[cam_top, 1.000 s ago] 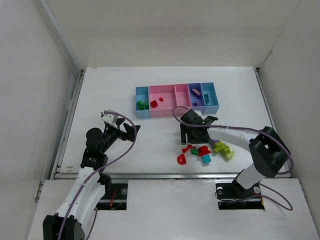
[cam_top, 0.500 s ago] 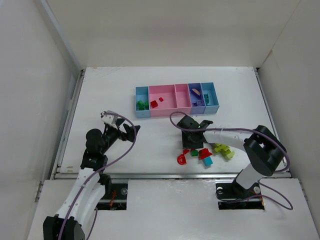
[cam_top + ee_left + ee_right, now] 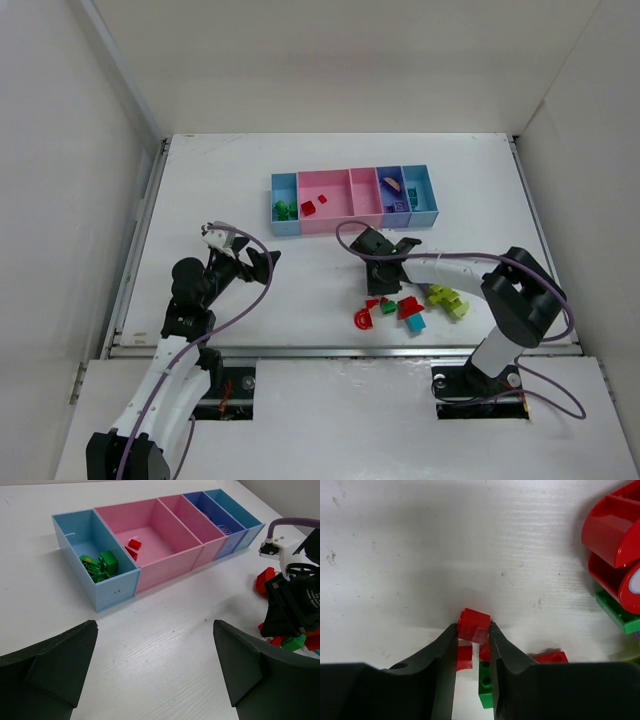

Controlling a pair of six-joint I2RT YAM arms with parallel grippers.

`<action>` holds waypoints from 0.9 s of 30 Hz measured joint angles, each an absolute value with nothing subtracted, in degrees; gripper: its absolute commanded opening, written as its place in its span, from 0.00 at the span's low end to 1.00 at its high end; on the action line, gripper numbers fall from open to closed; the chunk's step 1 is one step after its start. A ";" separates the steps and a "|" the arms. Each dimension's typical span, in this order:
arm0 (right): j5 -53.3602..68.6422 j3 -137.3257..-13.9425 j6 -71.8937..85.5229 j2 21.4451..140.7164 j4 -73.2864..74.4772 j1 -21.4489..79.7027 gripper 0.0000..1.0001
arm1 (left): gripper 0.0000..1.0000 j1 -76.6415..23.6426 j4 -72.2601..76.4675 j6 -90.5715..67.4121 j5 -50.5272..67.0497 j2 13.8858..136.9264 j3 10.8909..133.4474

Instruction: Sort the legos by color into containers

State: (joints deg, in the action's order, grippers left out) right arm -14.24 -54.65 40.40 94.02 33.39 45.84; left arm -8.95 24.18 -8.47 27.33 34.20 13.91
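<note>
Right gripper (image 3: 472, 628) fingers are closed against both sides of a small red lego (image 3: 474, 621) lying among loose legos (image 3: 405, 308) on the near side of the containers (image 3: 165, 575); left gripper (image 3: 155, 630) stands wide open off their near-left corner.

containers (image 3: 338, 190): 5 bins, far centre | legos (image 3: 408, 306): loose, near right | right gripper (image 3: 377, 292): at pile's left edge | left gripper (image 3: 252, 262): well apart

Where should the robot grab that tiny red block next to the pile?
Pinch the small red brick across its two flat opposite sides, coming down from above. It lies flat on the table with those side walls upright, and the right gripper has its jaws against exactly those faces.
</note>
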 measured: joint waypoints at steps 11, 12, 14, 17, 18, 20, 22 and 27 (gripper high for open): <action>-18.72 -73.36 28.42 97.41 34.30 45.82 0.07 | 1.00 -8.95 24.18 -8.45 27.33 34.20 13.89; -19.22 -77.41 26.94 98.43 34.11 45.63 0.07 | 1.00 -8.95 24.18 -8.47 27.33 34.20 13.89; -20.18 -87.05 23.68 102.10 32.99 44.95 0.08 | 1.00 -8.95 24.18 -8.47 27.24 34.20 13.89; -20.58 -97.97 20.36 108.51 30.44 42.61 0.12 | 1.00 -8.95 24.18 -8.47 26.89 34.20 13.89; -20.34 -100.53 19.53 110.80 29.45 41.43 0.14 | 1.00 -8.95 24.18 -8.47 26.76 34.15 13.89; -19.44 -104.60 18.28 115.20 29.08 39.31 0.32 | 1.00 -8.95 24.18 -8.47 26.63 33.93 13.87; -18.72 -107.74 17.43 119.70 29.21 37.43 0.49 | 1.00 -8.95 24.21 -8.47 26.52 33.76 13.87; -15.79 -110.98 14.46 126.02 31.62 35.55 0.99 | 1.00 -8.93 24.21 -8.47 26.20 33.56 13.82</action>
